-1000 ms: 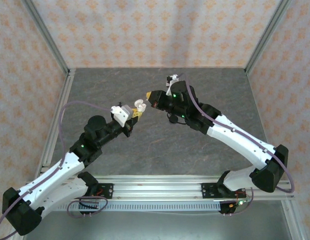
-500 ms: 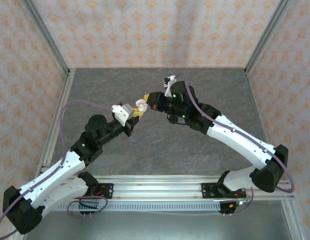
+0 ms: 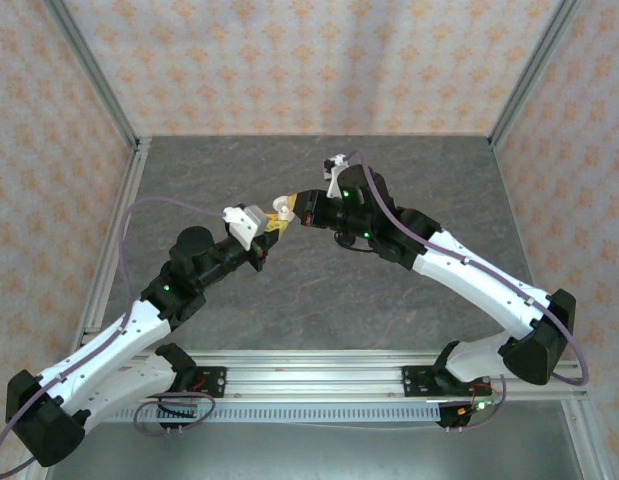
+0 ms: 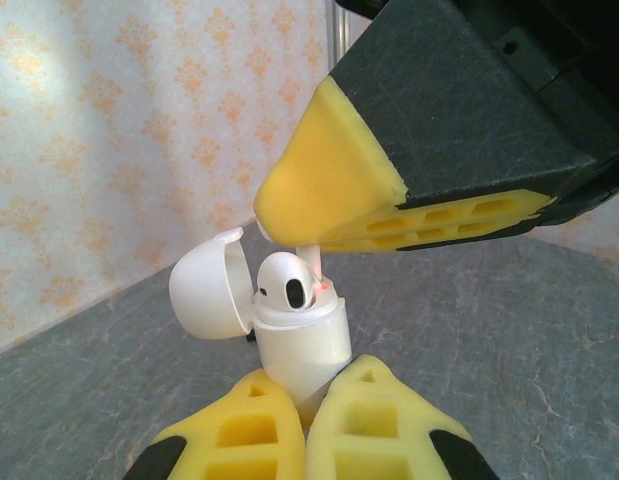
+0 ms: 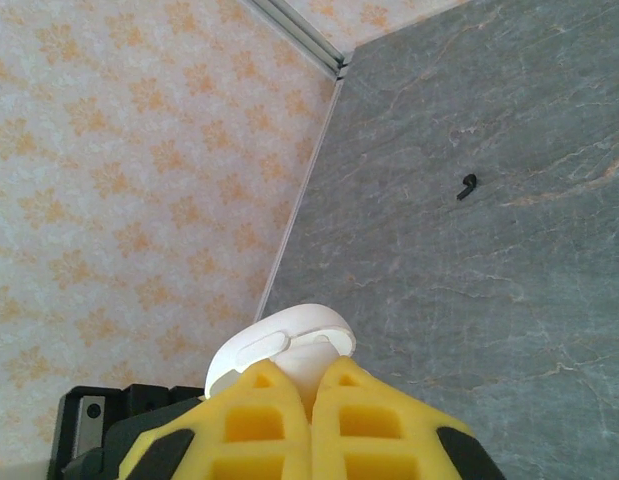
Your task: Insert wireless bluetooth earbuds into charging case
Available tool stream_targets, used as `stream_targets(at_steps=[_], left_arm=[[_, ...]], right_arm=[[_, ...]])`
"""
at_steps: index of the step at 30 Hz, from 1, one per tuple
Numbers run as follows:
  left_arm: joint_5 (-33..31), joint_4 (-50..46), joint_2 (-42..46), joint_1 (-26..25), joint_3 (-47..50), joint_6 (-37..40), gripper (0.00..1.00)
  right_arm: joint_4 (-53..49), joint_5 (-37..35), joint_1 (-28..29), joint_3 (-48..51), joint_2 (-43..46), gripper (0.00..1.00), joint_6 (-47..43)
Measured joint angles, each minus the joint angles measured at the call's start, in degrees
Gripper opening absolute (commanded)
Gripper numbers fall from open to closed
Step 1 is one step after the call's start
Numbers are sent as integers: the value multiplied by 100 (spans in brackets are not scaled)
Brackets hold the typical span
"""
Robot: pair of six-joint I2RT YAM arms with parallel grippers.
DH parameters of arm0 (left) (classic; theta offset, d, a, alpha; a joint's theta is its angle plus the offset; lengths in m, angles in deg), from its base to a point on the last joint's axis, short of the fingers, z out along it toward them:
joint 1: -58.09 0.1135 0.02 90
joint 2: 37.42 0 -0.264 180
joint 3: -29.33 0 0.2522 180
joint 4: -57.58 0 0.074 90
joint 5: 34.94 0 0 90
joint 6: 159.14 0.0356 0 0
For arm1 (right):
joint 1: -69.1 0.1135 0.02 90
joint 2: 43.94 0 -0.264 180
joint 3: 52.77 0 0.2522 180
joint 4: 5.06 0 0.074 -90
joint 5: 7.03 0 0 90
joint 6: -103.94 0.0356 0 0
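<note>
— Left tool (image 4: 307, 388) clamps the charging case (image 4: 301, 345) from below and holds it in the air, as seen from the left wrist. And the other one?

— Right tool (image 5: 300, 385) comes in from above, its fingers nearly closed. From the left wrist, a thin white stem runs up under its yellow fingertip. I take that for the second earbud (image 4: 311, 260), pinched there.

— Where does all this happen?

— Above the middle of the grey counter (image 3: 319, 300), where the two arms meet tip to tip. Nothing of the task lies on the stone.

— How does the case stand?

— Upright and open, with its lid (image 4: 207, 295) swung back to one side. The body sits squarely between the left tool's yellow pads.

— And the earbuds?

— The first earbud (image 4: 285, 282) is seated in its well, head showing above the rim. The second earbud hangs just beside it, stem pointing at the free well, with a small red glow at the rim.

— So how far along?

— More than half, by my reading. One is home; the other needs lowering, releasing, and the lid likely needs closing.

— Anything else?

— A black speck (image 5: 468, 186) lies on the counter, well apart.
</note>
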Motion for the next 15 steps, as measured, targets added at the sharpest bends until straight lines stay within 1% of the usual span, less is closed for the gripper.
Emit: stream_targets(at_steps=[15], left_arm=[[133, 7, -52, 0, -33, -2, 0]], right_arm=[[-522, 4, 9, -313, -52, 11, -225]])
